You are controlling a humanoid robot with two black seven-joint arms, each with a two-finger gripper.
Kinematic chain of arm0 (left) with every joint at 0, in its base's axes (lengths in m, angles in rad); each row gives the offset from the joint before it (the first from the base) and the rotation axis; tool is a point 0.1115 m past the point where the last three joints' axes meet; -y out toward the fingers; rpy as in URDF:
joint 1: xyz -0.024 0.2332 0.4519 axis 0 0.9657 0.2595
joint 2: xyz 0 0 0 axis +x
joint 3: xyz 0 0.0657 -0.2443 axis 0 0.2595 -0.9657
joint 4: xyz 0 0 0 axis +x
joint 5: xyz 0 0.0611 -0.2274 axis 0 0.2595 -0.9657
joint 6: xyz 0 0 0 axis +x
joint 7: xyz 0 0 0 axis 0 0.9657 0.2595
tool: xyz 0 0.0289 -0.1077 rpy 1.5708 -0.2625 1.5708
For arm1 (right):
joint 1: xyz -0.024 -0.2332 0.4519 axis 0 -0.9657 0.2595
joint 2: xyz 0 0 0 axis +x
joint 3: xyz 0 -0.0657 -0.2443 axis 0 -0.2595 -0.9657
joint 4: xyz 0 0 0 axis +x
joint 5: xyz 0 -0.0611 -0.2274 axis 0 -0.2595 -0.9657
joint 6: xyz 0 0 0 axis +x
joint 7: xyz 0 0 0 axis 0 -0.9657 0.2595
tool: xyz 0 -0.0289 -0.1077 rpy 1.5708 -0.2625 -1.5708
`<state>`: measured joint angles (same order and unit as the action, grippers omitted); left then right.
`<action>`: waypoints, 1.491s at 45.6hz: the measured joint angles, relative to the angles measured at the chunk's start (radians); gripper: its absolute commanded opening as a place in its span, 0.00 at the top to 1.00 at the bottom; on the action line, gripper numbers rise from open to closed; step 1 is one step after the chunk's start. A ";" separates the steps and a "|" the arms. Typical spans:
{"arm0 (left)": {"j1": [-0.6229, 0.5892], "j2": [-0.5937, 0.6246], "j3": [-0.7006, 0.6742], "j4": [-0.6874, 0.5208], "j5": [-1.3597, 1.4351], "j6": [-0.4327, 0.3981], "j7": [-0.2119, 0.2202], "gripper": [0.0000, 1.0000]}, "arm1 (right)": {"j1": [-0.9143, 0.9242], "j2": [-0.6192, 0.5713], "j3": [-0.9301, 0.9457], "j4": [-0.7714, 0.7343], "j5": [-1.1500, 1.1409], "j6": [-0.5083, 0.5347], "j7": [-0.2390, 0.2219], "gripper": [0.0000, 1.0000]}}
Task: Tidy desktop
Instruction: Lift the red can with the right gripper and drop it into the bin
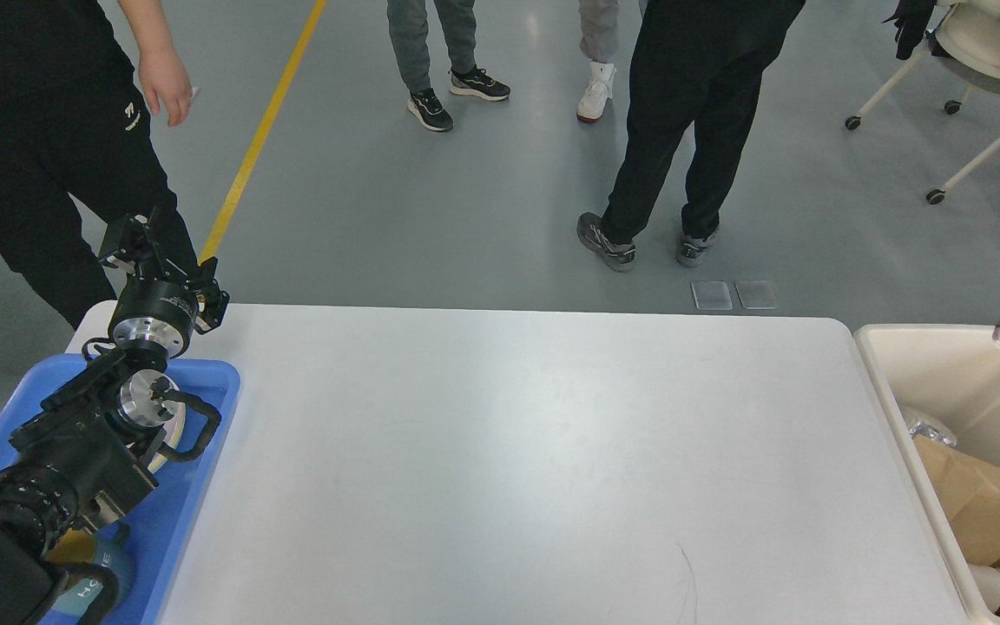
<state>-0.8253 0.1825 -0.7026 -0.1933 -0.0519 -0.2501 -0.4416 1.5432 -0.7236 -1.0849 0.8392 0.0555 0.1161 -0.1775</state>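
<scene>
Grey flooring with a yellow line ran behind the scene, several people standing on it. At the worktop's far left corner the left end effector (140, 243) hung raised over the edge — its dark fingers were wide open, and nothing showed in them. Behind it the left arm (83, 434) sloped back down over the blue tray (205, 408), which sat along the left edge holding collected items, probably as the sorting place. Beside the right edge stood the cream bin (878, 382) with brown paper (977, 503) inside — the right arm's tip barely showed above it. The desktop (517, 469) lay between them.
</scene>
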 measured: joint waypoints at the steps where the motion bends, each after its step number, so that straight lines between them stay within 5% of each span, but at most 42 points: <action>1: 0.000 0.000 0.000 0.000 0.000 0.000 0.000 0.04 | -0.058 0.001 0.016 -0.027 0.001 -0.031 0.000 1.00; 6: 0.000 0.000 0.000 0.000 0.000 0.000 0.000 0.04 | -0.214 0.006 0.095 -0.113 0.001 -0.068 0.001 0.98; 14: 0.000 0.000 0.000 0.000 0.000 0.000 0.000 0.04 | -0.427 0.050 0.229 -0.296 0.000 -0.076 0.001 0.76; 16: 0.000 0.000 0.000 0.000 0.000 0.000 0.000 0.04 | -0.471 0.064 0.252 -0.339 0.000 -0.076 0.001 0.62; 20: 0.000 0.000 0.000 0.000 0.000 0.000 0.000 0.04 | -0.530 0.089 0.287 -0.411 0.000 -0.076 0.002 0.04; 21: 0.000 0.000 0.000 0.000 0.000 0.000 0.000 0.04 | -0.541 0.094 0.295 -0.426 0.000 -0.076 0.002 0.00; 36: 0.000 0.000 0.000 0.000 0.000 0.000 0.000 0.04 | -0.629 0.107 0.550 -0.533 0.001 -0.074 0.004 0.00; 49: 0.000 0.001 0.000 0.000 0.000 0.000 0.000 0.04 | -0.691 0.104 1.218 -0.522 0.000 -0.084 0.052 0.00; 53: 0.000 0.001 0.000 0.000 0.000 0.000 0.000 0.04 | -0.717 0.120 1.460 -0.506 0.000 -0.081 0.116 0.00; 62: 0.000 0.001 0.000 0.000 0.000 0.000 0.000 0.04 | -0.809 0.188 1.871 -0.339 -0.001 -0.071 0.401 0.00; 68: 0.000 0.001 0.000 0.000 0.000 0.000 0.000 0.04 | -0.849 0.211 1.989 -0.216 -0.010 -0.068 0.482 0.00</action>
<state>-0.8253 0.1836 -0.7025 -0.1933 -0.0522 -0.2500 -0.4416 0.6939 -0.5126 0.9041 0.6231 0.0456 0.0485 0.3041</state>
